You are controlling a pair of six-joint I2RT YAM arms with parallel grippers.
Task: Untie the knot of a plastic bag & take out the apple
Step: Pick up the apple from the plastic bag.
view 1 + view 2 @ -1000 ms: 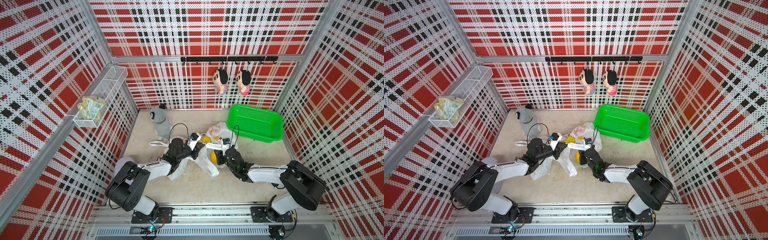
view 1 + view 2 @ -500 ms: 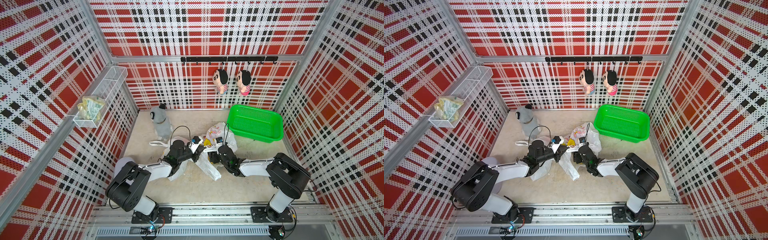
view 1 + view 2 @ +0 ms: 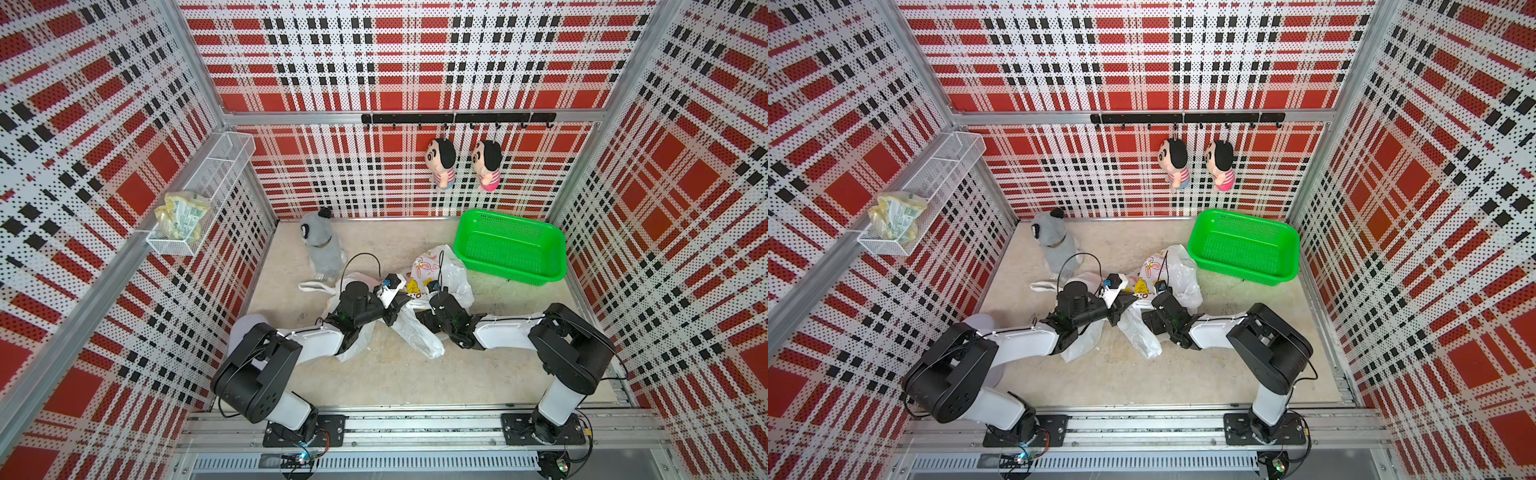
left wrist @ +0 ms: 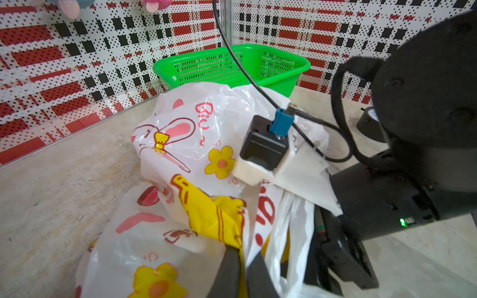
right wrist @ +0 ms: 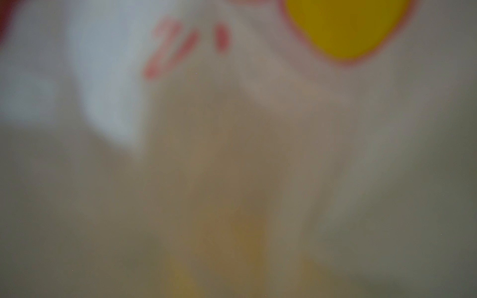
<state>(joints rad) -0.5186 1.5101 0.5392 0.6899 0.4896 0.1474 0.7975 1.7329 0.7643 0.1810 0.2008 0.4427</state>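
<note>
Left wrist view has the white plastic bag printed with rabbits and yellow flowers (image 4: 196,144) lying crumpled on the beige floor (image 4: 64,193). The left gripper (image 4: 244,255) is pinched tight on a bunched, yellow-printed fold of it. In both top views the bag sits near the floor's centre, at 8 o'clock from the green plastic mesh basket (image 3: 507,272). The right gripper (image 3: 424,318) presses in at the bag's 5 o'clock side. Its own camera is smothered in blurred film, so I cannot tell how its jaws stand.

I cannot make out the apple for certain; likely it is inside the bag. The film looks thin, light, limp and slippery, liable to stretch or tear, with the fruit its only real weight. The best hold is probably the twisted neck and the loose handle tails (image 3: 415,338), not the slack belly.
</note>
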